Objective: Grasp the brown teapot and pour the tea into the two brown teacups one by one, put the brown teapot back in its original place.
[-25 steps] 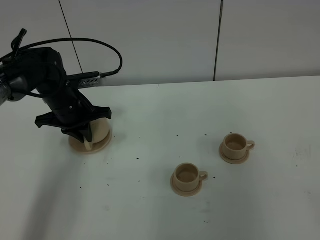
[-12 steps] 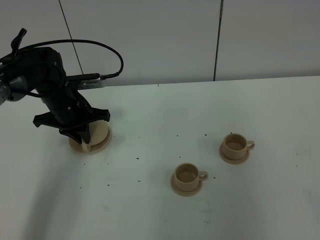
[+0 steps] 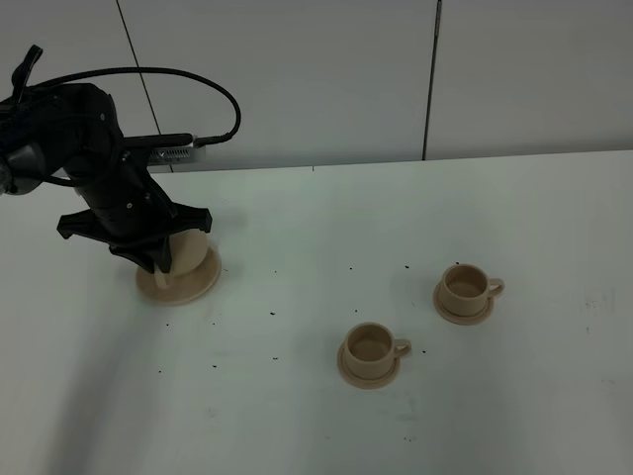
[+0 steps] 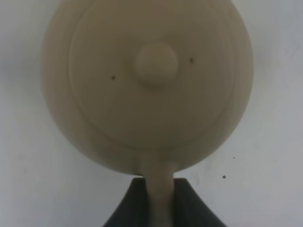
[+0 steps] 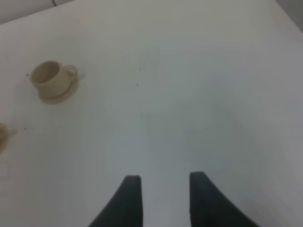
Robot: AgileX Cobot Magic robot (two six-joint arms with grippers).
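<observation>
1. The left fingers (image 4: 135,205) are shut on the brown teapot (image 4: 147,80). Its handle is clamped between the two dark fingers at the bottom centre of the left wrist view.
2. The right fingers (image 5: 130,201) stand apart with bare worktop (image 5: 199,94) between them. They hold nothing.
3. The teapot's lid is seated, knob upward. In the high view the pot sits at the left, over the wide saucer (image 3: 183,288), largely hidden by the left arm (image 3: 99,168). Contact between pot and saucer cannot be confirmed.
4. The near teacup (image 3: 371,344) is at lower centre and the far teacup (image 3: 464,285) is right of centre. Each is upright on its own small saucer with its handle to the right, well apart from the teapot.
5. Dark specks are scattered over the white worktop.
</observation>
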